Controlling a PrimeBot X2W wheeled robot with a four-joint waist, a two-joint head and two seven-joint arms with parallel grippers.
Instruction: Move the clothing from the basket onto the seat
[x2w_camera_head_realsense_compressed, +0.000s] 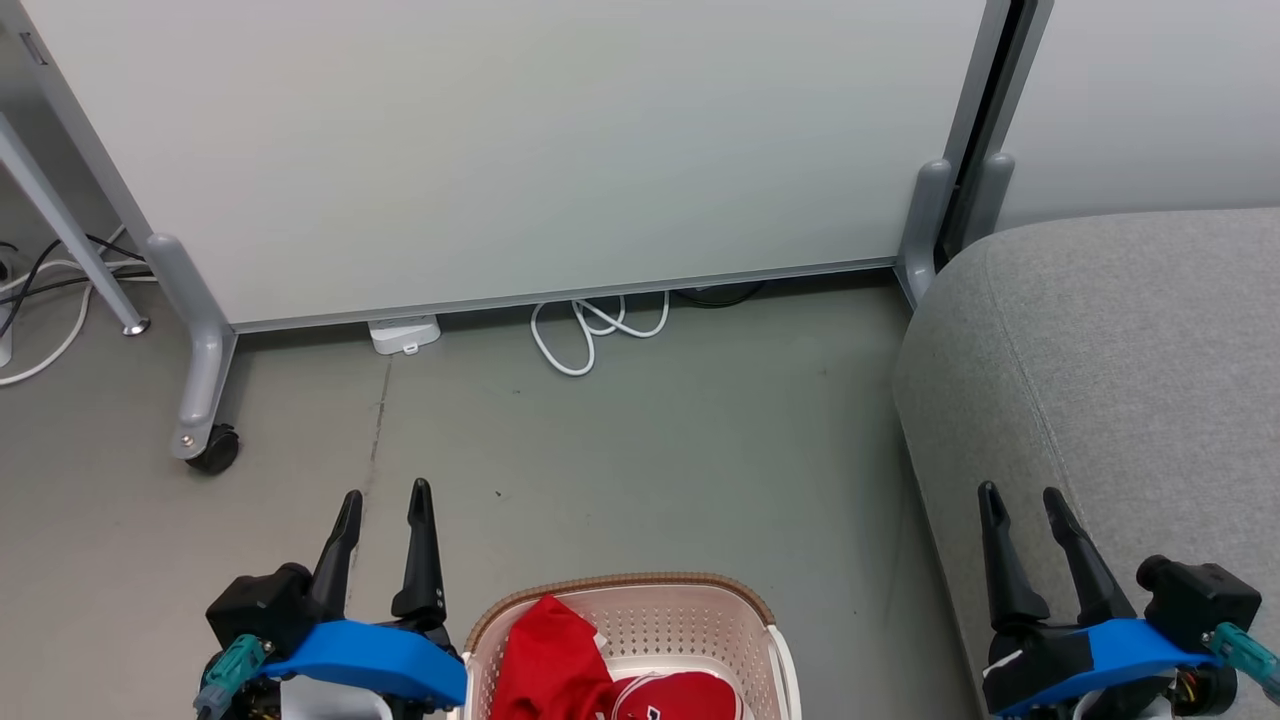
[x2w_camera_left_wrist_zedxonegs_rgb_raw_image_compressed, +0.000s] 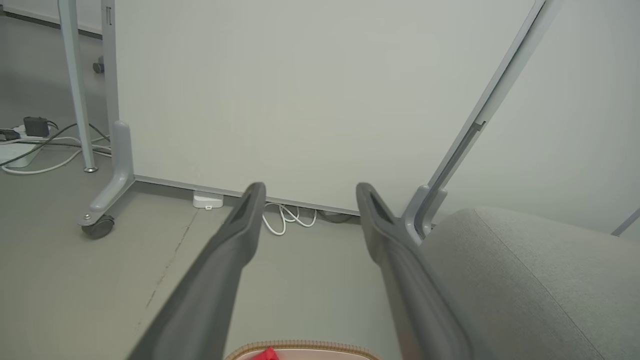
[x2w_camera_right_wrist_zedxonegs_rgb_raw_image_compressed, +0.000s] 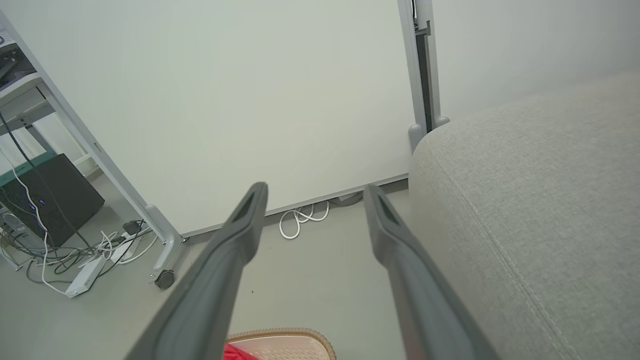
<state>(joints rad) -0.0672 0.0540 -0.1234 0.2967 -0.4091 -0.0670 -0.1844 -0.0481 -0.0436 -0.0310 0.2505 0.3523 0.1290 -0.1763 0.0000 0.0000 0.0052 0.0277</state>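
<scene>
The cream perforated basket (x2w_camera_head_realsense_compressed: 690, 612) with a brown rim stands on the floor at the bottom middle of the head view. Red clothing (x2w_camera_head_realsense_compressed: 555, 660) lies bunched inside it, one piece with white trim (x2w_camera_head_realsense_compressed: 675, 697). The grey seat (x2w_camera_head_realsense_compressed: 1110, 380) fills the right side. My left gripper (x2w_camera_head_realsense_compressed: 385, 495) hovers open just left of the basket, empty. Over the seat's front edge, my right gripper (x2w_camera_head_realsense_compressed: 1020, 492) is open and empty. The basket rim (x2w_camera_left_wrist_zedxonegs_rgb_raw_image_compressed: 300, 346) and a scrap of red clothing (x2w_camera_left_wrist_zedxonegs_rgb_raw_image_compressed: 265, 355) peek in at the bottom of the left wrist view, as does the basket (x2w_camera_right_wrist_zedxonegs_rgb_raw_image_compressed: 285, 342) in the right wrist view.
A white partition panel (x2w_camera_head_realsense_compressed: 500, 150) on castor feet (x2w_camera_head_realsense_compressed: 210, 450) stands behind, with white cables (x2w_camera_head_realsense_compressed: 590, 330) and a power strip (x2w_camera_head_realsense_compressed: 405, 333) at its base. More cables and a dark box (x2w_camera_right_wrist_zedxonegs_rgb_raw_image_compressed: 50, 200) lie at the left. Grey floor (x2w_camera_head_realsense_compressed: 650, 460) lies between basket and panel.
</scene>
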